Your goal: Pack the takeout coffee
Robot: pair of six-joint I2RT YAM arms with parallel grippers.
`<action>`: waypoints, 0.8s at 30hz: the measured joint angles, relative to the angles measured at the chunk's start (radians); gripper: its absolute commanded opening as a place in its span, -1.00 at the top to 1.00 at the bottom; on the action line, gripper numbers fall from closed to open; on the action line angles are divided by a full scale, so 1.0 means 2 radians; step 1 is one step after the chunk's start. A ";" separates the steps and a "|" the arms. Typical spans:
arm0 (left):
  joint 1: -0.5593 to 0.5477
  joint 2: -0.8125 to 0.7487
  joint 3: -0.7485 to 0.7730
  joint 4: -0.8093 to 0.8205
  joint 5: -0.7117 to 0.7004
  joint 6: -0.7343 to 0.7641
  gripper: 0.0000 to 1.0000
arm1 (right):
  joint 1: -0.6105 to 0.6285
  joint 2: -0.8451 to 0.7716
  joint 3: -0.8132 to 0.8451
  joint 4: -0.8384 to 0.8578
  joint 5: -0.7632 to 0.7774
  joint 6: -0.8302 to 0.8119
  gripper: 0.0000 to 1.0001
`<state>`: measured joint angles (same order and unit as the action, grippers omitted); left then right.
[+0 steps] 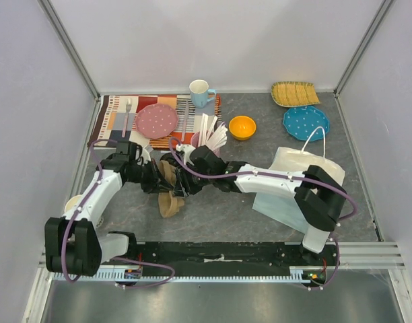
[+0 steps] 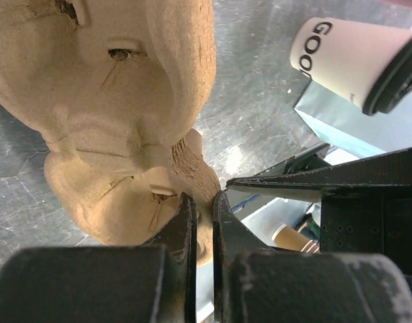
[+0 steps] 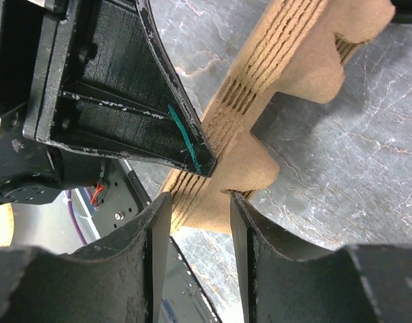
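A stack of brown pulp cup carriers [image 1: 170, 202] is held up off the table between both grippers. My left gripper [image 1: 157, 176] is closed on a thin edge of a carrier [image 2: 112, 101], with its jaws almost together [image 2: 204, 198]. My right gripper [image 1: 184, 180] comes from the other side, and its fingers [image 3: 199, 195] straddle and press the layered carrier edge [image 3: 273, 81]. The takeout coffee [image 2: 340, 57], an off-white cup with a black lid [image 2: 398, 74], appears tilted at the top right of the left wrist view, apart from both grippers. In the top view the arms hide it.
A white paper bag [image 1: 300, 171] with handles stands at the right, over a pale blue sheet [image 1: 277, 205]. Behind are a pink cup of sticks [image 1: 209, 138], a blue mug [image 1: 200, 92], an orange bowl [image 1: 242, 126], a blue plate [image 1: 305, 122], a yellow plate [image 1: 293, 93] and a pink plate [image 1: 157, 120] on a placemat [image 1: 115, 121].
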<state>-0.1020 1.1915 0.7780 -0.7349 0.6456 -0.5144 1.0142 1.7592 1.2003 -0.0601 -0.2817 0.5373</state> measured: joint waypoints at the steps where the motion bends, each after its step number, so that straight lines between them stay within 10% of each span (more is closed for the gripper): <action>1: 0.000 0.005 -0.006 0.006 -0.005 -0.007 0.95 | 0.000 0.005 0.000 0.001 0.001 0.001 0.07; 6: 0.000 0.011 -0.035 0.051 -0.009 -0.033 0.87 | -0.002 0.022 0.000 0.000 0.003 0.001 0.25; 15: 0.006 0.012 -0.042 0.076 -0.017 -0.055 0.14 | -0.006 0.038 0.007 0.016 -0.005 0.010 0.26; 24: 0.004 0.010 0.008 0.015 -0.062 -0.053 0.31 | -0.001 0.051 0.010 0.043 -0.005 0.020 0.28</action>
<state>-0.0940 1.2121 0.7948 -0.7055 0.5209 -0.6209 1.0130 1.8622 1.2201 0.0257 -0.2920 0.5777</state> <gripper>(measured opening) 0.446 0.369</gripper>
